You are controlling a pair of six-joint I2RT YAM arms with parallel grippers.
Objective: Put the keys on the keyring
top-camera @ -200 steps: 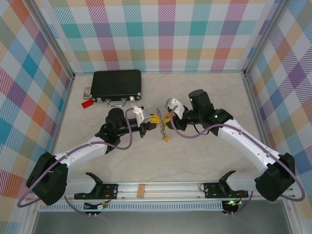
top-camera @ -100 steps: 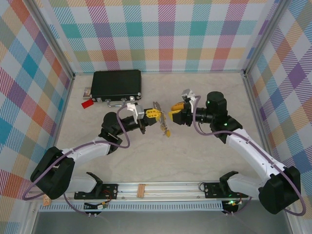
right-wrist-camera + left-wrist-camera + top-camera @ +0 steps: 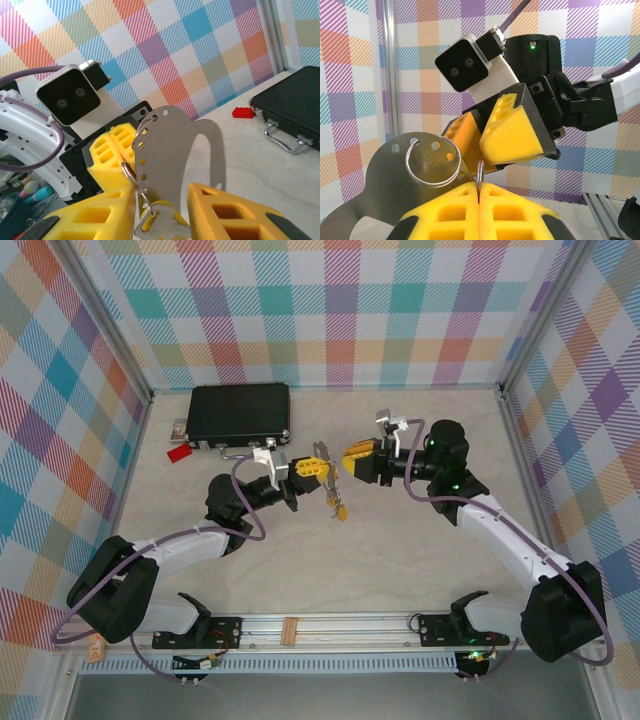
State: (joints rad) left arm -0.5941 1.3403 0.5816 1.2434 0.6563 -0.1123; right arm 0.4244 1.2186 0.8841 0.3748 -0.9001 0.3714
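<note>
My left gripper [image 3: 305,470] is held above the table's middle, its yellow pads [image 3: 445,210] shut on the thin silver keyring [image 3: 480,174], seen edge-on. A grey metal plate with holes [image 3: 380,190] hangs beside it on a second ring [image 3: 432,162]. The keys [image 3: 339,506] dangle below the ring; one with a yellow head [image 3: 162,222] shows in the right wrist view. My right gripper [image 3: 354,457] faces the left one at close range. Its jaws stand apart, with the plate [image 3: 175,145], the keyring [image 3: 131,176] and that key in front of the pads [image 3: 235,212].
A black case [image 3: 240,412] with a silver handle lies at the back left. A small red tag [image 3: 180,452] sits next to it. Plaid walls close in three sides, and a metal rail [image 3: 330,625] runs along the near edge.
The right gripper has risen and now points at the ring from the right. The left gripper has lifted the ring a little.
</note>
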